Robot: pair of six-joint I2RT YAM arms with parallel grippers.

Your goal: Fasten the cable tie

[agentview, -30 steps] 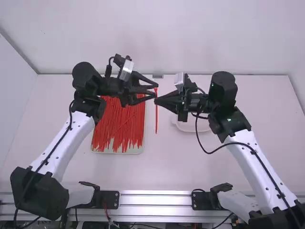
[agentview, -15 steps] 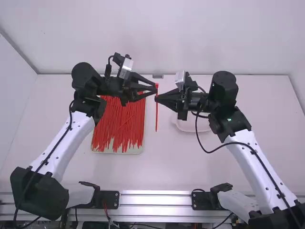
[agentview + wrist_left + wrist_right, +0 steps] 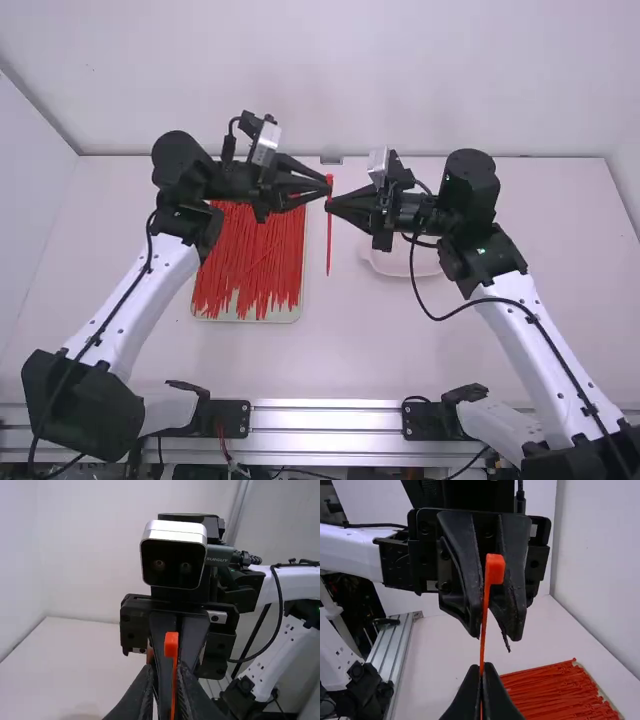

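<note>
Setting. A matte white rectangular table top point(image 3: 330, 340) forms the floor of a white enclosure. A plain white back wall point(image 3: 420, 70) rises from its far edge. A white side panel point(image 3: 25, 190) closes the left, and a second white side panel point(image 3: 630, 185) closes the right. A small grey metal bracket point(image 3: 331, 158) sits at the seam of table and back wall. A silver aluminium rail point(image 3: 320, 410) runs along the near edge. Light is even and diffuse; shadows are soft and faint.

Cable tie point(image 3: 328, 240) and tie pile point(image 3: 250, 262) red — both plain — table point(image 3: 350, 330) white.
</note>
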